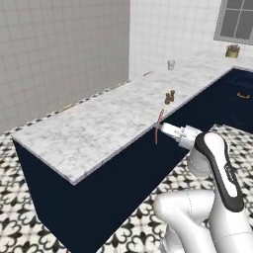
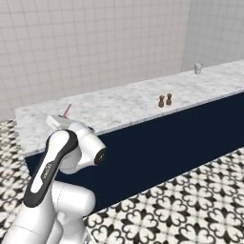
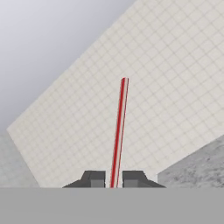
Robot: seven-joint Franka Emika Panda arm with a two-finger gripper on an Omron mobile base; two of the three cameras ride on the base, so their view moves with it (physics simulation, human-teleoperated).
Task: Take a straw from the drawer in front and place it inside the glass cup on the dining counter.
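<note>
1. The straw (image 3: 119, 131) is clamped between the jaws of the gripper (image 3: 113, 179), standing nearly upright at the counter (image 1: 99, 128) edge.
2. The cup (image 1: 171, 64) is seen far along the counter, well apart from the straw.
3. Two shakers (image 2: 165, 100) stand between them.

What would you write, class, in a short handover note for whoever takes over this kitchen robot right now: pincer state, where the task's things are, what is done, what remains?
Pincer: shut on the thin red-and-white striped straw, held near the edge of the long white-grey marble dining counter.
Small clear glass cup: standing far along that counter, towards the wall.
Two small brown shakers stand by the counter's edge in between.
Done: straw taken.
Left: carry it to the cup and drop it in.
</note>
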